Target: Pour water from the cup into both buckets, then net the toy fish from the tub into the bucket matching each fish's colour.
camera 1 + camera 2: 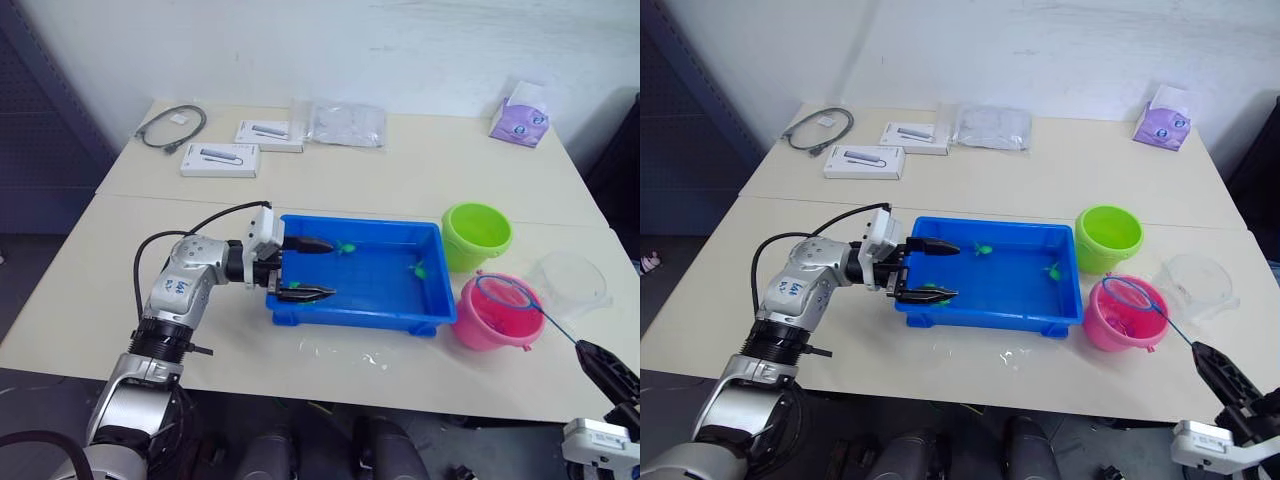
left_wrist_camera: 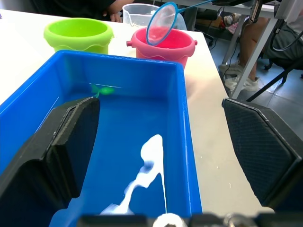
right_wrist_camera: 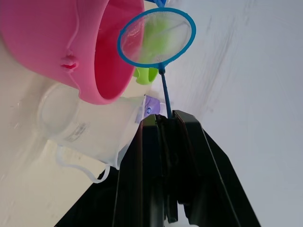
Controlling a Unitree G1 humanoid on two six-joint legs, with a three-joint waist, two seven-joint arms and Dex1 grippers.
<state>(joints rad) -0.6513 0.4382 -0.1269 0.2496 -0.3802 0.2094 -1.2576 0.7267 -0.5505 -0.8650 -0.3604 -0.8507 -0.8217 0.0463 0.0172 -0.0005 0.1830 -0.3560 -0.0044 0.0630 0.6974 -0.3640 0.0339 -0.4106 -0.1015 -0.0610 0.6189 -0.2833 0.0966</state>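
The blue tub sits mid-table holding water and tiny green toy fish, with another toward its right end. My left gripper is open at the tub's front-left corner, both fingers held level, higher than the tub's walls. To the tub's right stand the lime green bucket and the pink bucket. The clear cup stands upright beyond the pink bucket. My right gripper is shut on the net's thin handle, and the blue-rimmed net hovers over the pink bucket.
A coiled grey cable, two white boxes, a clear plastic bag and a purple tissue pack lie along the far side. Spilled water glistens on the table in front of the tub.
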